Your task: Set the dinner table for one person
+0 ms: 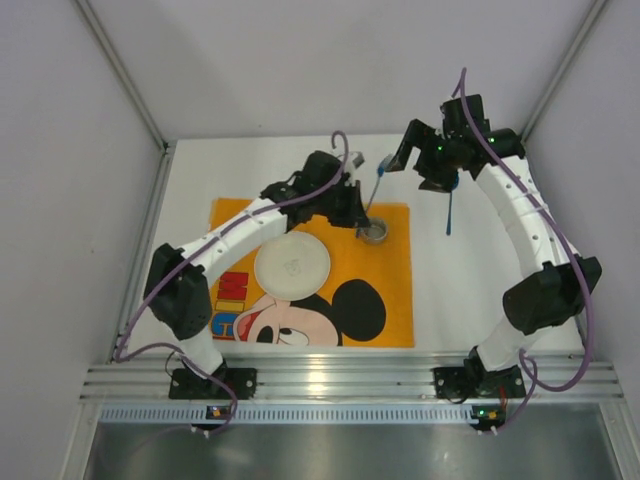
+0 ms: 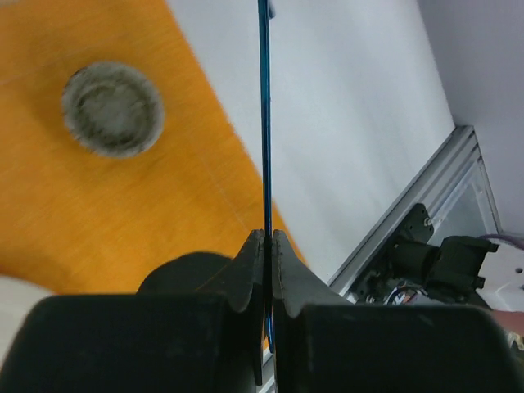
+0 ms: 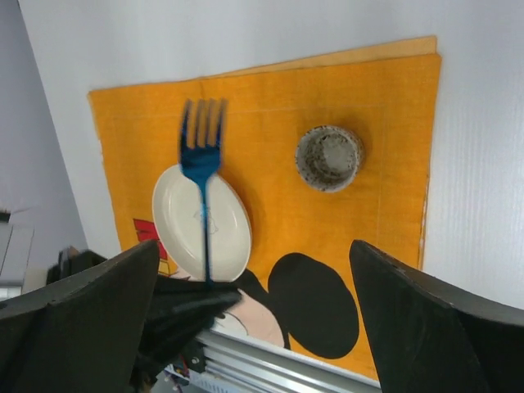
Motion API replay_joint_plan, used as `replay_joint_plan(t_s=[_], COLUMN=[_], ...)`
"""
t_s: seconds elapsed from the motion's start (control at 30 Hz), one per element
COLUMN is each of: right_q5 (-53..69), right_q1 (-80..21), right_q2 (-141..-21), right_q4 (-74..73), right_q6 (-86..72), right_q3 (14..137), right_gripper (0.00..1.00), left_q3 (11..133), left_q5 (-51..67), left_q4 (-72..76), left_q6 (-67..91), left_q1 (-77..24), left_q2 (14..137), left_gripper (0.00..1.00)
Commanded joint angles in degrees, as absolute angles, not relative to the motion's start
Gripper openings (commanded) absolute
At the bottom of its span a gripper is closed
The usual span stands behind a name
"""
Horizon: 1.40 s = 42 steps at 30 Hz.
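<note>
My left gripper (image 1: 352,205) (image 2: 267,233) is shut on the thin handle of a blue fork (image 1: 379,178) (image 2: 264,123) (image 3: 202,155), held above the back right part of the orange Mickey Mouse placemat (image 1: 390,300). The tines point up toward my right gripper (image 1: 415,165) (image 3: 254,246), which is open, with nothing between its fingers (image 3: 434,319), just beyond the fork's head. A white plate (image 1: 292,265) (image 3: 201,221) and a small speckled cup (image 1: 376,232) (image 2: 112,108) (image 3: 327,157) rest on the placemat. The placemat lies on the white dinner table (image 1: 470,290).
A second blue utensil (image 1: 450,210) lies on the table to the right of the placemat, below the right gripper. Grey walls close in the back and both sides. An aluminium rail (image 1: 340,380) runs along the near edge by the arm bases.
</note>
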State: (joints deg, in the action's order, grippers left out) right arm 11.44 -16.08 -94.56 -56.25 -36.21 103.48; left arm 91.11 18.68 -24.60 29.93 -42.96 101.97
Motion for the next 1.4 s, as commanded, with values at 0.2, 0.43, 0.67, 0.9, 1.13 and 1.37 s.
replay_joint_plan(t_s=[0.2,0.43,0.67,0.9,1.13,1.37], right_q5=[12.0,13.9,13.4,12.3,10.2,9.4], right_q1=[-14.5,-14.4,-14.5,-14.3,-12.3,-8.7], right_q2=[-88.9,-89.1,-88.5,-86.4,-85.2,-85.3], right_q4=[-55.8,-54.8,-54.9,-55.2,-56.3,-56.8], right_q6=[-33.6,-32.8,-31.6,-30.4,-28.3,-27.2], right_q3=[98.8,95.9,95.3,92.3,90.2,89.3], right_gripper=[1.0,1.0,1.0,1.0,1.0,1.0], left_q3=[63.9,60.9,53.8,52.3,57.8,61.2], left_q5=[26.3,36.5,44.5,44.3,29.0,24.8], left_q4=[-41.1,-52.8,-52.7,-50.7,-56.9,-59.0], left_q6=[21.4,13.0,13.0,12.7,15.3,15.8], left_q1=[-9.5,8.1,14.5,15.1,15.3,15.4], left_q2=[77.2,80.6,85.9,91.4,94.2,94.3], left_gripper=[0.0,0.03,0.09,0.07,0.11,0.98])
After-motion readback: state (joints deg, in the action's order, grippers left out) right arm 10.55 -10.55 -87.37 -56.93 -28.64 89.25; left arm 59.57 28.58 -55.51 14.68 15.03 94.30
